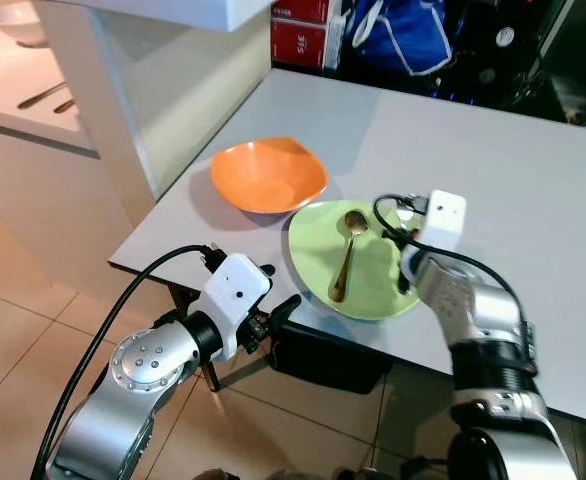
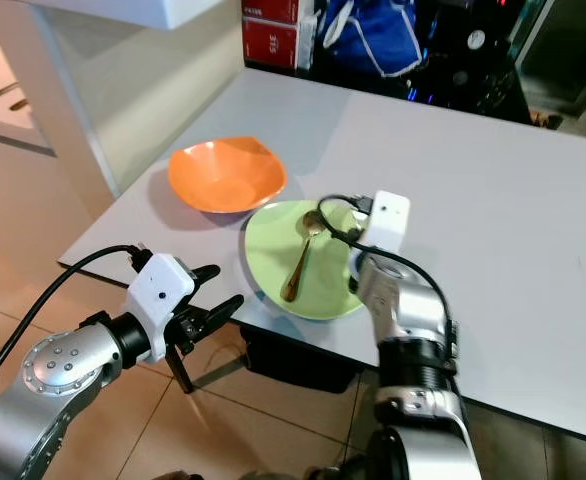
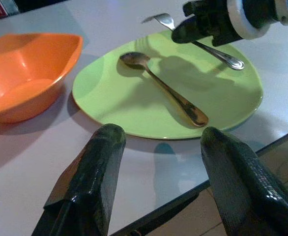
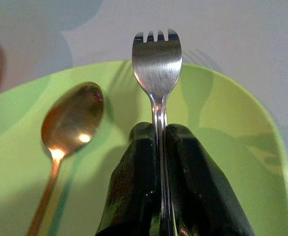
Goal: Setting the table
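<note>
A light green plate point(image 1: 373, 292) lies near the front edge of the grey table point(image 1: 513, 190), with a bronze spoon point(image 1: 346, 255) on it. Just behind and to the left of the plate rests an orange bowl point(image 1: 268, 177). My right gripper point(image 4: 156, 130) hovers over the plate's right side, shut on the handle of a silver fork point(image 4: 157, 59) whose tines point toward the plate's far rim. My left gripper point(image 3: 161, 135) is open with nothing between its fingers, level with the table's front edge and just short of the plate.
A white pillar point(image 1: 103, 110) stands left of the table, and a counter point(image 1: 18, 85) with cutlery lies beyond it. Red boxes point(image 1: 298, 35) and a blue bag point(image 1: 398, 35) sit past the far edge. A dark object point(image 1: 323, 358) is under the table's front edge.
</note>
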`<state>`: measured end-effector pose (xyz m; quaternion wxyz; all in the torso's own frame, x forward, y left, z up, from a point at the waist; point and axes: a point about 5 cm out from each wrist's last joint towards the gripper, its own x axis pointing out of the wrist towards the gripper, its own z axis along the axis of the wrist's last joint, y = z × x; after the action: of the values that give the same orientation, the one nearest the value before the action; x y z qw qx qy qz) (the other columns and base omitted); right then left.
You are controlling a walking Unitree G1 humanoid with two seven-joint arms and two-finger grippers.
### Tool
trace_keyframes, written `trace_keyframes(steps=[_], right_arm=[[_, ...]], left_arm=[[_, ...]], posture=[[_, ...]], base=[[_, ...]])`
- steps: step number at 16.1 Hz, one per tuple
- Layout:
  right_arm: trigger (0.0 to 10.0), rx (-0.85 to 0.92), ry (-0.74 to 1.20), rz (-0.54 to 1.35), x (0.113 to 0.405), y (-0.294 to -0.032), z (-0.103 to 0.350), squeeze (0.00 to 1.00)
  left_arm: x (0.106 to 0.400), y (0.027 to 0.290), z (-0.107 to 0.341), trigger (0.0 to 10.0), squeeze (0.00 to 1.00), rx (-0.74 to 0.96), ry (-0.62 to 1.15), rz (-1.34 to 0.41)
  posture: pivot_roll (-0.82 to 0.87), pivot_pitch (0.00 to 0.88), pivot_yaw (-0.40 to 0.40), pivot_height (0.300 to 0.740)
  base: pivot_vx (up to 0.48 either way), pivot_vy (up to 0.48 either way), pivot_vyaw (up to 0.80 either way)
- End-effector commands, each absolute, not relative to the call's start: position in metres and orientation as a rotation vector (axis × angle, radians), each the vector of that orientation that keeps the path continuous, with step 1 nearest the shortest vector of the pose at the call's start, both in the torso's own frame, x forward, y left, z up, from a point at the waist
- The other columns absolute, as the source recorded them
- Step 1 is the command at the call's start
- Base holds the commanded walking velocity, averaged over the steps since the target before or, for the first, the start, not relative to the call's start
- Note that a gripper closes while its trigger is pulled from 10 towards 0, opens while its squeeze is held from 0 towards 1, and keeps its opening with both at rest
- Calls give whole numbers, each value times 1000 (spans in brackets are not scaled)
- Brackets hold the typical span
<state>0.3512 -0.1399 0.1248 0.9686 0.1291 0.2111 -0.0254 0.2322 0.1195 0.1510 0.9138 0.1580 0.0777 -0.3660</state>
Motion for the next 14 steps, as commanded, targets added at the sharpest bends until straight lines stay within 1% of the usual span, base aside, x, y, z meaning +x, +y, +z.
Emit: trace_keyframes(steps=[1,3,7,10,14], right_arm=[[10000,278,412,-61,354,-139,127,0],[10000,267,405,-63,351,-133,131,0],[10000,250,390,-69,341,-128,137,0],[10000,235,437,-64,332,-123,126,0],[10000,239,483,-41,328,-117,119,0]], left_arm=[[229,121,155,10000,0,336,154,-754],[229,124,155,10000,0,341,158,-742],[229,125,156,10000,0,344,162,-734],[228,123,156,10000,0,333,167,-745],[228,123,156,10000,0,330,170,-756]], posture=[[-4,90,-32,740],[-2,94,-34,740],[-4,94,-33,740],[-5,91,-33,740],[-4,86,-33,740]], base=[[0,0,0],[0,0,0],[0,0,0],[0,0,0],[0,0,0]])
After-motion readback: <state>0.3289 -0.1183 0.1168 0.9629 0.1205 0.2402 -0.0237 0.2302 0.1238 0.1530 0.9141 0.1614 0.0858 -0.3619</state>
